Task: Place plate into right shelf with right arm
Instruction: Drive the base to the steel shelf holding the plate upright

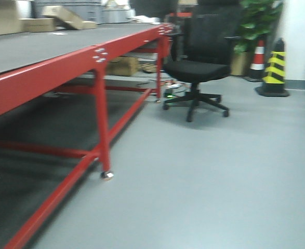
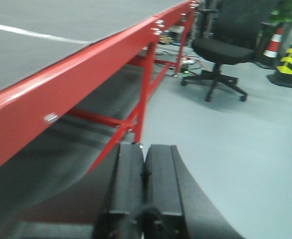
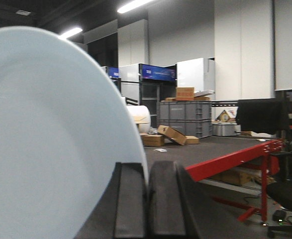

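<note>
The white plate (image 3: 51,134) fills the left half of the right wrist view, standing on edge. My right gripper (image 3: 146,169) is shut on its rim, with one black finger (image 3: 130,199) on each side of the thin edge. In the left wrist view my left gripper (image 2: 145,152) is shut with nothing between its fingers, hanging beside the red table frame above the grey floor. The right shelf just shows at the right edge of the front view.
A long red-framed table (image 1: 48,72) with a dark top runs along the left. A black office chair (image 1: 199,67) stands beside its far end, with striped cones (image 1: 274,67) and a plant (image 1: 256,23) behind. Cardboard boxes (image 3: 170,134) and grey crates (image 3: 183,117) sit at the table's far end.
</note>
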`<state>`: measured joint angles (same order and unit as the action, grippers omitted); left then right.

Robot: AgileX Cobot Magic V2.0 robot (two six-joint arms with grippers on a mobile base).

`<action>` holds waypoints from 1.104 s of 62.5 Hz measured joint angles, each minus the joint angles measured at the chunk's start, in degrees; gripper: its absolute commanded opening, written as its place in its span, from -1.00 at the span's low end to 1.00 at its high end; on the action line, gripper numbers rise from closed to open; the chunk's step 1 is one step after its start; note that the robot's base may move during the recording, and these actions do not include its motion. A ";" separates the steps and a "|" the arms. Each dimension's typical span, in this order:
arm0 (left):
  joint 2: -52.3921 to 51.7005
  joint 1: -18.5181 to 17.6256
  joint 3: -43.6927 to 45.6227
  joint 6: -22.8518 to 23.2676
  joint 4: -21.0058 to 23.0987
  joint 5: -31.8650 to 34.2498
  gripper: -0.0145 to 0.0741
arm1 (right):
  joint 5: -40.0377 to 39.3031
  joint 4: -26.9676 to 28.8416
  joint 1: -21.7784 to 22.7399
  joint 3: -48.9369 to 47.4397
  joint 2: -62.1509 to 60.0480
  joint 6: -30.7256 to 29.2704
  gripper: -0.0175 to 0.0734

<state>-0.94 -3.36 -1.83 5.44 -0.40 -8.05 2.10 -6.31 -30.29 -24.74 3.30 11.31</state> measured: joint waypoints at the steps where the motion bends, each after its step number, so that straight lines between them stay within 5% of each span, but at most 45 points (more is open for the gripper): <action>1: 0.00 0.00 0.00 0.00 0.00 0.00 -0.78 | 0.00 0.00 0.00 0.00 0.00 0.00 -0.50; 69: 0.00 0.00 0.00 0.00 0.00 0.00 -0.78 | 0.00 0.00 0.00 0.00 0.00 0.00 -0.50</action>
<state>-0.94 -3.36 -1.83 5.44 -0.40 -8.05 2.10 -6.31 -30.29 -24.74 3.30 11.31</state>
